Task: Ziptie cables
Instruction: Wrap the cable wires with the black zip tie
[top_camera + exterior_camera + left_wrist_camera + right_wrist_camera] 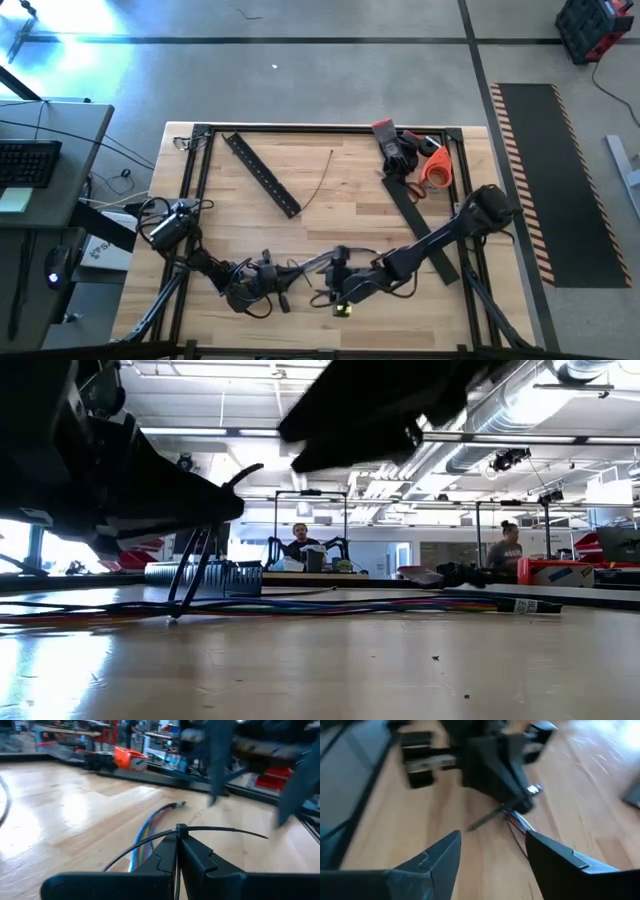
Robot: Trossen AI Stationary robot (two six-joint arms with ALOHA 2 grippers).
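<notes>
Near the table's [330, 215] front edge, our left hand [177, 851] is clamped on the zip tie [210, 829] around the cables [150, 827]; our right hand [492, 851] stands apart.

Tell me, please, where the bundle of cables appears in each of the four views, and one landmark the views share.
High view: the cables lie near the front edge, between the two grippers.
Low view: a long horizontal band across the tabletop, at mid-height.
Left wrist view: running away from the shut left gripper, with a zip tie around them.
Right wrist view: centre, beyond the open right gripper.
Shared landmark: the left gripper, also seen in the right wrist view.
</notes>
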